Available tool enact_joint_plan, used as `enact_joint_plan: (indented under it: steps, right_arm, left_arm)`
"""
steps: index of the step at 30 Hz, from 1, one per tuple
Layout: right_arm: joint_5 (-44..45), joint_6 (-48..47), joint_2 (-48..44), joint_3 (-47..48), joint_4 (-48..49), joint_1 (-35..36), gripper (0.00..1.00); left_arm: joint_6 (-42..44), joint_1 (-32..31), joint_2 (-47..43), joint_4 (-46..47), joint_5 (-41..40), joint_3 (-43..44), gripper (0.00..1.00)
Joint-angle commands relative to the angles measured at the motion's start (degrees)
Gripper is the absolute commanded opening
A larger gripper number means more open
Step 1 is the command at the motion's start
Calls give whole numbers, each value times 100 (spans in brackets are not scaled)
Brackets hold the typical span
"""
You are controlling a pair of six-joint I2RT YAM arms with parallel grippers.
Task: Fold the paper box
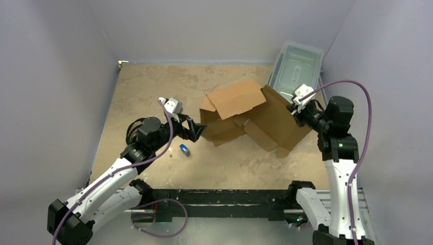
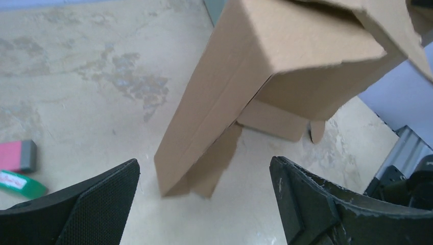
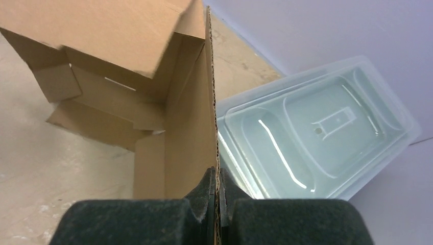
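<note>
The paper box is a brown cardboard sheet, partly folded, standing in the middle of the table with one big panel sloping down to the right. My right gripper is shut on the upper edge of that panel; in the right wrist view the corrugated edge runs straight into the pinched fingertips of the right gripper. My left gripper is open just left of the box. In the left wrist view the box rises ahead, its lower corner between the spread fingers of the left gripper, touching neither.
A clear plastic lidded bin leans at the back right, right behind the held panel. A small blue object lies on the table near the left gripper. A pink-and-grey block and a green piece show at the left.
</note>
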Motion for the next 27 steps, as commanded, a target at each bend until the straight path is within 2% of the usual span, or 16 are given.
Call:
enact_joint_plan:
  steps: [1,6,10,14,17,22,25,27]
  right_arm:
    - [303,14,101,437,449,-23,0]
    - [258,-75,182,389,455,-23,0]
    - [198,-111,182,231,520,-23,0]
    - [1,-84,280,208,512,-23,0]
    - [-113,-45,314,192,523,-10,0]
    - [-171,-25,330,104,571,16,0]
    - [-198,-4,362,119,580,37,0]
    - [-207,29,370,149,583,47,0]
  left_arm:
    - [-328,18,-384,-198,63,-45,99]
    - [-483,18,-953,-516,-424,-92,97]
    - [-652,18,-1061,-499,-653,-101,83]
    - [-489,25,-866,-947,-1645,281,63]
    - [-269,21,-679,-984,-1861,530,53]
    - [220,25,-186,-580,-2050,674,49]
    - [445,27,272,-22,-1904,692,41]
    - [428,27,614,261,-1515,757,30]
